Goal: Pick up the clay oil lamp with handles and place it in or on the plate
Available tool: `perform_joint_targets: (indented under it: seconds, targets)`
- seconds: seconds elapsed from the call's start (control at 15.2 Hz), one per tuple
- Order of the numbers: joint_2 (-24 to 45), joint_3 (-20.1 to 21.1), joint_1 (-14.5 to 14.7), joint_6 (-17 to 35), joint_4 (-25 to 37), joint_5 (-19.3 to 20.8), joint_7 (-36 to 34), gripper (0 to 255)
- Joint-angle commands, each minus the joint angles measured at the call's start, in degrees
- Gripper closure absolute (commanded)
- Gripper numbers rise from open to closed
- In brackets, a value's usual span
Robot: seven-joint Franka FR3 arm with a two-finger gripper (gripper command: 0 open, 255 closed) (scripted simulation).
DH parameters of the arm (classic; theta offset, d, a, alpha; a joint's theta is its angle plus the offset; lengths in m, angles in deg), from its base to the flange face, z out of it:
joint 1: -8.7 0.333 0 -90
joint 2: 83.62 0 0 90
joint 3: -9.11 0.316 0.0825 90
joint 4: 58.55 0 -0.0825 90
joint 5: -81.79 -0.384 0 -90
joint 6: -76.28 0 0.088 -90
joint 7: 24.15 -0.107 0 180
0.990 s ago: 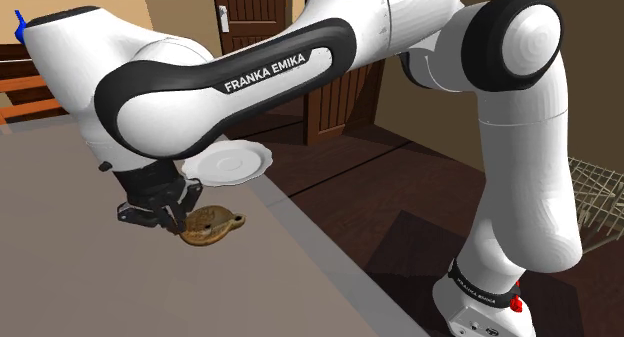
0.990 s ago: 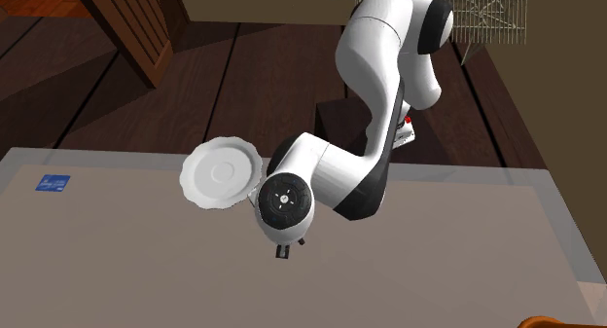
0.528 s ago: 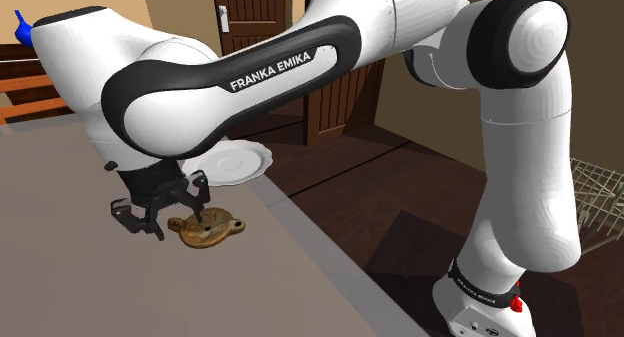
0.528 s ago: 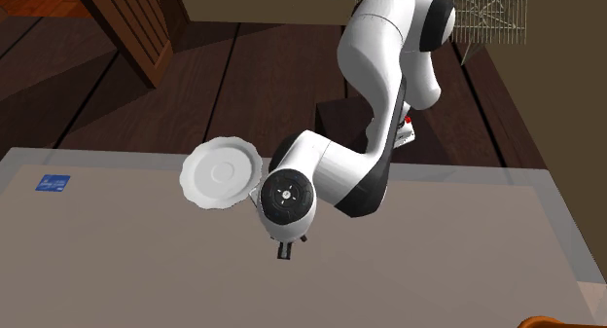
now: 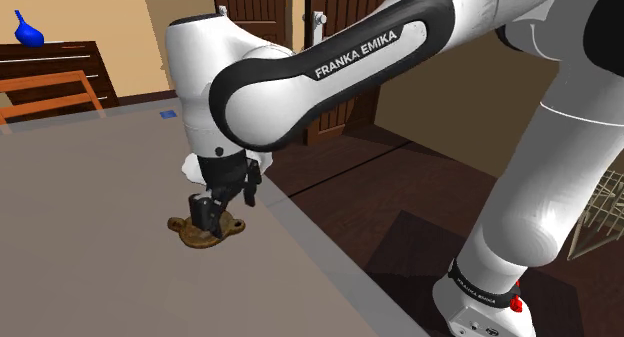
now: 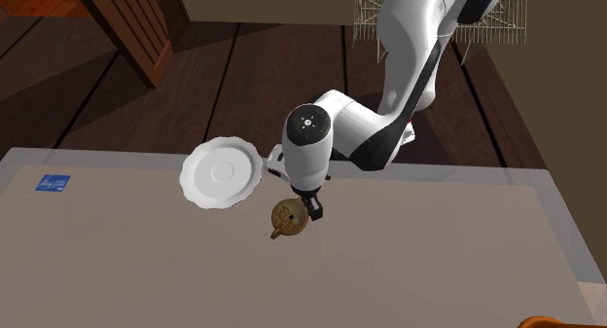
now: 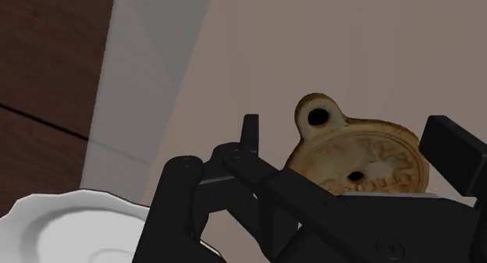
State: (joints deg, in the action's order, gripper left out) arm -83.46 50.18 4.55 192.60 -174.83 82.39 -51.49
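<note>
Since the frame half a second earlier, the white arm had swung its wrist round and carried the black two-finger hand from beside the lamp to right over it. The lamp itself had not shifted.

That brown, disc-shaped clay oil lamp with small handles lay flat on the grey-beige counter, close to the counter's edge on the stand's side. A white round plate with a scalloped rim sat near it on the same counter, up and toward the second exterior view's left, and the two did not touch.

From the wrist view I saw the hand spread wide, with the lamp lying between the fingers. One finger stood clear of the lamp with bare counter between them. The other finger was right at the lamp's rim, and I could not tell whether it touched. Nothing was clasped.
</note>
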Motion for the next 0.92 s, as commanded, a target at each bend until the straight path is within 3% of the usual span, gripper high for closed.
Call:
perform_joint_targets:
  seconds: [0.0,0.46,0.86]
  targets:
    - [-2.1,-0.5,-0.5,1.5,-3.0,-2.5,6.7,0]
    - [0.4,-0.3,-0.3,6.5,-6.0,-0.7,5.4,0]
    - [0.4,-0.3,-0.3,6.5,-6.0,-0.7,5.4,0]
